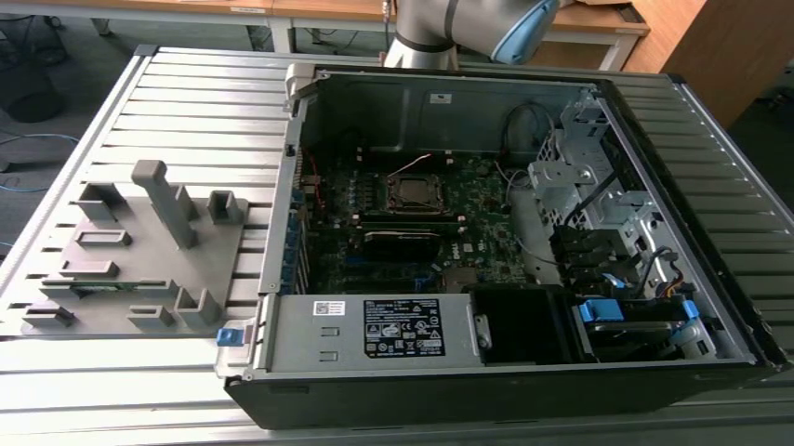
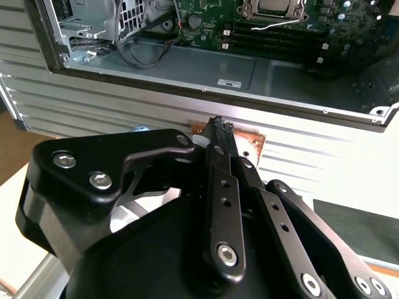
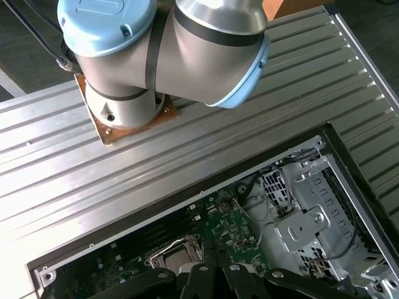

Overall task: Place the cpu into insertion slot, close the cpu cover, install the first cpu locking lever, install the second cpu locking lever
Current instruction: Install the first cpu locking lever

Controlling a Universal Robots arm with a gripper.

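Near the case (image 2: 187, 65), second wrist view shows the pincer (image 2: 222, 126) closed.

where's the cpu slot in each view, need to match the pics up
Exterior view: slot mid-board, on the exterior view's left of the drive cage.
Second wrist view: slot beside a white wire.
First wrist view: slot on the green board, across it from the drive cage.
Shared landmark: the silver drive cage, seen in all three.

One insertion slot (image 1: 392, 195), seemingly one cpu (image 2: 274, 5), one arm (image 3: 187, 50)
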